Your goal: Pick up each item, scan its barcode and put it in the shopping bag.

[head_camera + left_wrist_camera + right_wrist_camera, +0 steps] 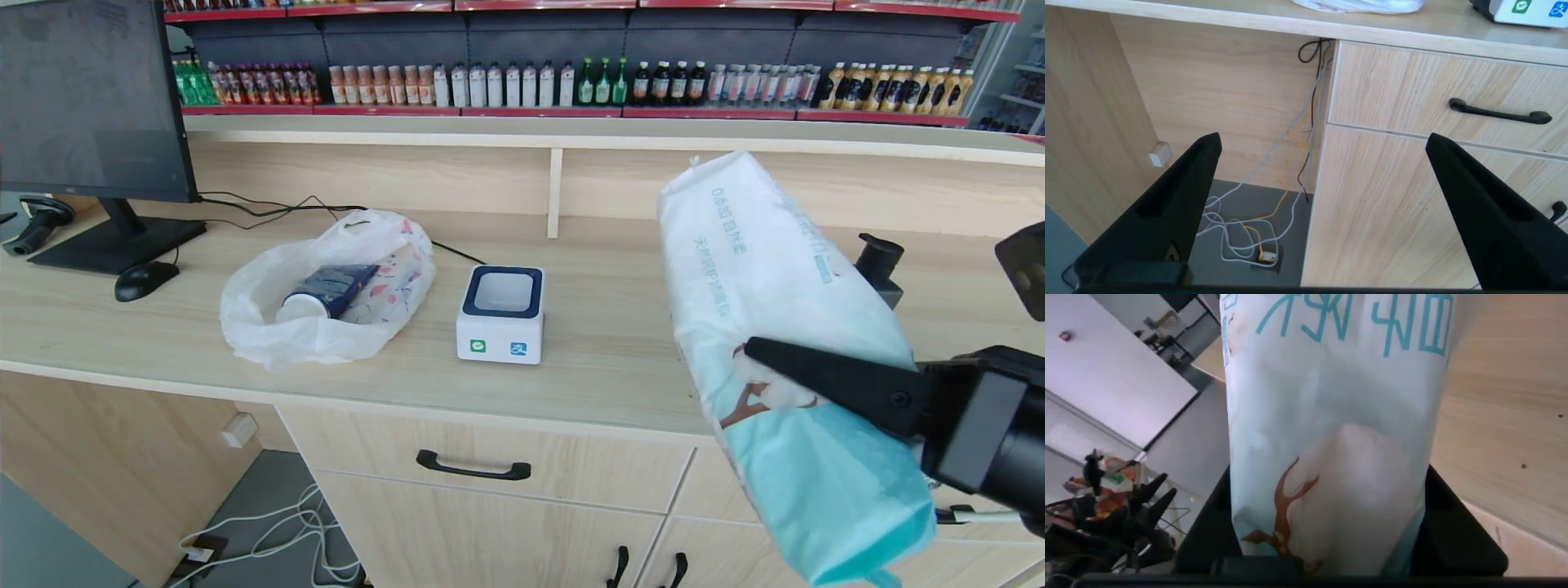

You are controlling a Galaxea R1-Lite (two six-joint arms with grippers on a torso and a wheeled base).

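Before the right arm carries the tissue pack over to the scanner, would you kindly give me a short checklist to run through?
1. Right claw shut firmly on the tissue pack, pack lifted off the counter: ok.
2. Scanner window uncovered, nothing lying on it: ok.
3. Counter between pack and scanner free of obstacles: ok.
4. Barcode turned toward the scanner: cannot tell; no barcode is visible on the pack.
5. Shopping bag lying open beside the scanner, items already inside: ok.
6. Left claw open, low before the cabinet front, out of the way: ok.
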